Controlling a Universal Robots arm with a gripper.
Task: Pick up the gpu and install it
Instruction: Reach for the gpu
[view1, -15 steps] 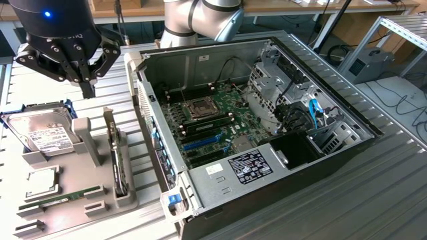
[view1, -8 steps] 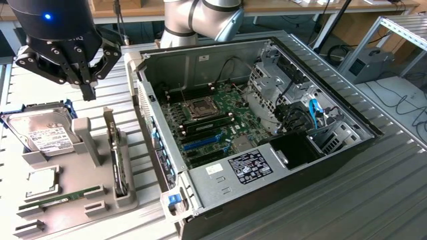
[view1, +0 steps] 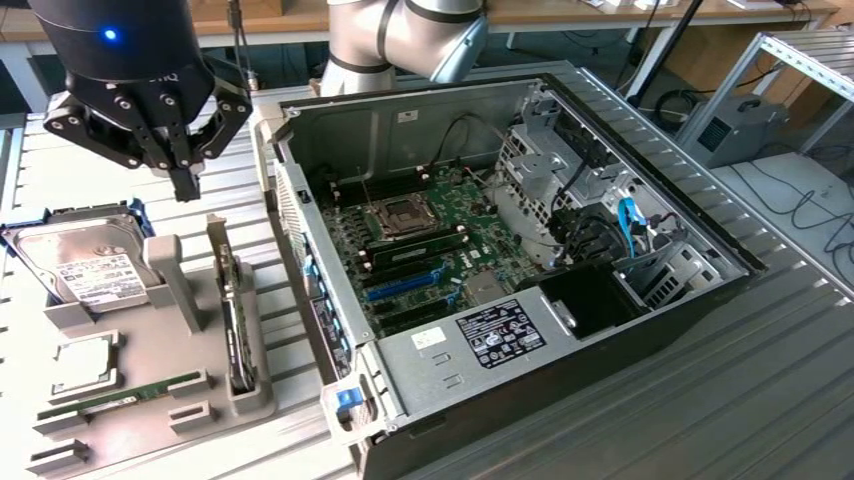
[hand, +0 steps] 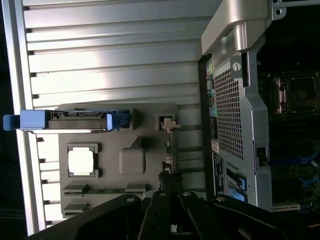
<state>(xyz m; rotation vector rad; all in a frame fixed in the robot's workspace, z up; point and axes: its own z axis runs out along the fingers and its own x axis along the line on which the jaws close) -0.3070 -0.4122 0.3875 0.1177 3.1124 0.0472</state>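
The gpu (view1: 236, 325) is a thin black card with a silvery edge. It stands on its long edge in a slot of the grey holder (view1: 147, 350), at the exterior view's left of the open computer case (view1: 534, 250). My gripper (view1: 186, 190) hangs above the holder, about in line with the card and well above it. Its fingers are shut together with nothing between them. In the wrist view the gpu (hand: 168, 147) shows edge-on, running away from my gripper (hand: 168, 181), with its silvery bracket at the far end.
The holder also carries a hard drive in a blue frame (view1: 83, 262), a square processor (view1: 83, 365) and a green RAM stick (view1: 120, 395). The motherboard (view1: 427, 240) lies open inside the case. The case wall (view1: 300, 250) stands close beside the holder.
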